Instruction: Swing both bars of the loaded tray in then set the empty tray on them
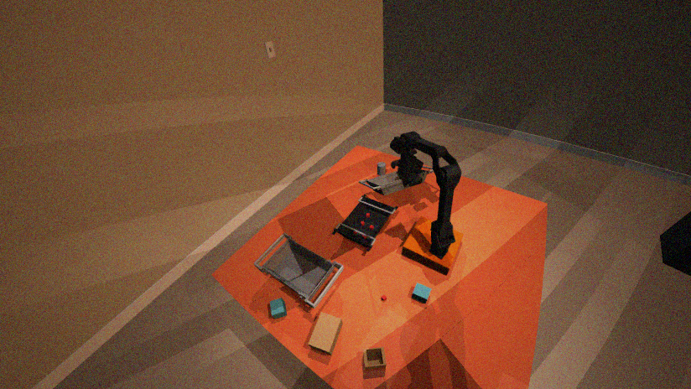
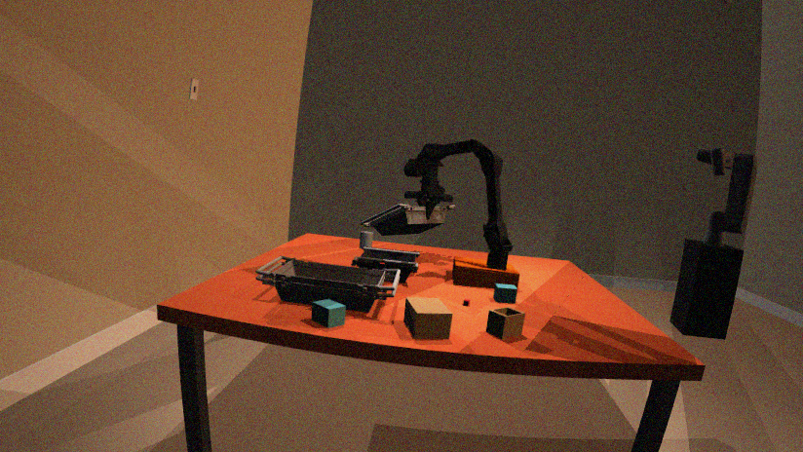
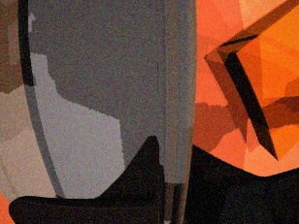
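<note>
The loaded tray, black, stands mid-table with several small red blocks inside. Its far bar and near bar both lie in across its top. My gripper is shut on a side wall of the empty grey tray. It holds this tray in the air, beyond the loaded tray and apart from it. In the exterior view the held tray looks slanted; its exact tilt is hard to tell. The wrist view hides the loaded tray.
Another grey tray with bars out stands nearer the front. A grey cylinder stands near the held tray. Teal blocks, a tan block, a small open box and a red cube lie farther forward.
</note>
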